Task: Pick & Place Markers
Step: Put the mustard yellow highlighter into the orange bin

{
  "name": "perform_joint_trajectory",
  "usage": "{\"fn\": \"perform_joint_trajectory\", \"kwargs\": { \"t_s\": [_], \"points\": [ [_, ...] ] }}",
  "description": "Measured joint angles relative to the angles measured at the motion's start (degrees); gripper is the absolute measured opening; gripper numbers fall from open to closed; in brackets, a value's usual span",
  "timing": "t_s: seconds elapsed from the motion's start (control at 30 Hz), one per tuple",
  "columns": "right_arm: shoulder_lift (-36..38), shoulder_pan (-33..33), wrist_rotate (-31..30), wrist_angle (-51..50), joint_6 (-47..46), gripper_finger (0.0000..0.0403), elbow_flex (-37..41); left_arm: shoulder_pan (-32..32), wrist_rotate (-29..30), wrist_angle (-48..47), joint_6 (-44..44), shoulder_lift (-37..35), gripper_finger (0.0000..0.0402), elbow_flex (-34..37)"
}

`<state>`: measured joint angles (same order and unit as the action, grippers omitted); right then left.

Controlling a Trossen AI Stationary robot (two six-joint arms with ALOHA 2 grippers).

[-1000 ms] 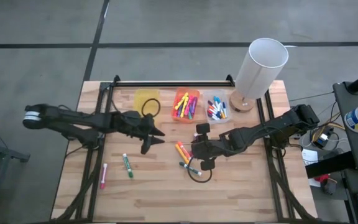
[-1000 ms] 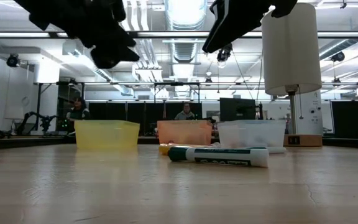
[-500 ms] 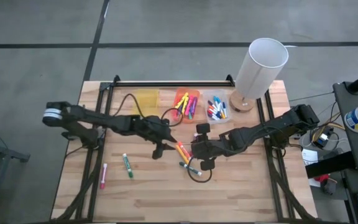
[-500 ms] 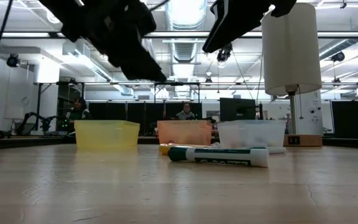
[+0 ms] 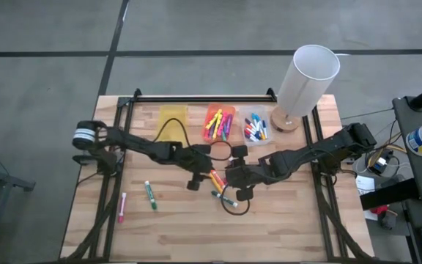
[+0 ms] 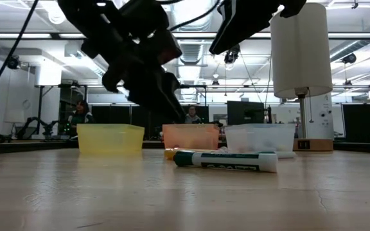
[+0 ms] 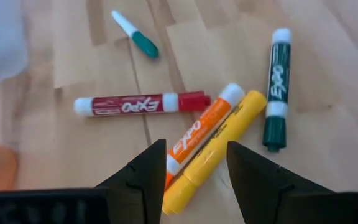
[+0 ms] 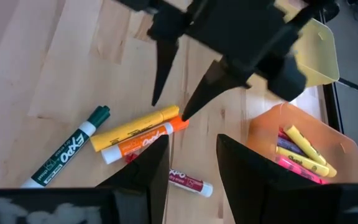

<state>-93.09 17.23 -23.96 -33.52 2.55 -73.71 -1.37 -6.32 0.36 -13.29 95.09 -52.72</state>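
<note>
A cluster of markers lies flat at the table's middle: orange [image 7: 197, 135], yellow [image 7: 221, 150], red [image 7: 140, 104], green [image 7: 276, 87] and a small teal one [image 7: 136, 35]. My left gripper [image 7: 194, 179] is open and hovers just above it, fingers pointing down, with the orange and yellow markers showing between the fingers. From the right wrist view its fingertips [image 8: 182, 114] stand close over the yellow marker [image 8: 135, 127]. My right gripper [image 8: 194, 165] is open, held above the table right of the cluster [image 5: 216, 180]. A pink marker [image 5: 121, 207] and a green one [image 5: 151, 194] lie further left.
Along the far edge stand a yellow bin [image 5: 172, 116], an orange bin [image 5: 219, 123] and a clear bin [image 5: 256, 127], the last two holding markers. A tall white cylinder [image 5: 306, 81] stands on a wooden base at the far right. Black cable loops hang from my arms near the cluster.
My left gripper has travelled toward the table's right, from near the yellow bin to over the central cluster of markers, and has come down lower toward them.
</note>
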Motion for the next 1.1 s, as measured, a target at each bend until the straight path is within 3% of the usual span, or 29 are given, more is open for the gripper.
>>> {"fn": "perform_joint_trajectory", "kwargs": {
  "t_s": [0.3,1.1],
  "points": [
    [-0.01,0.02,0.01,-0.1,-0.02,0.0128,0.0,-2.34,4.91,-2.17,-6.57,4.13,0.0163,-1.84],
    [-0.03,0.0,-0.01,-0.07,0.0,0.0128,0.0,-2.58,4.29,-2.95,-6.22,9.07,0.0162,-2.55]
  ]
}}
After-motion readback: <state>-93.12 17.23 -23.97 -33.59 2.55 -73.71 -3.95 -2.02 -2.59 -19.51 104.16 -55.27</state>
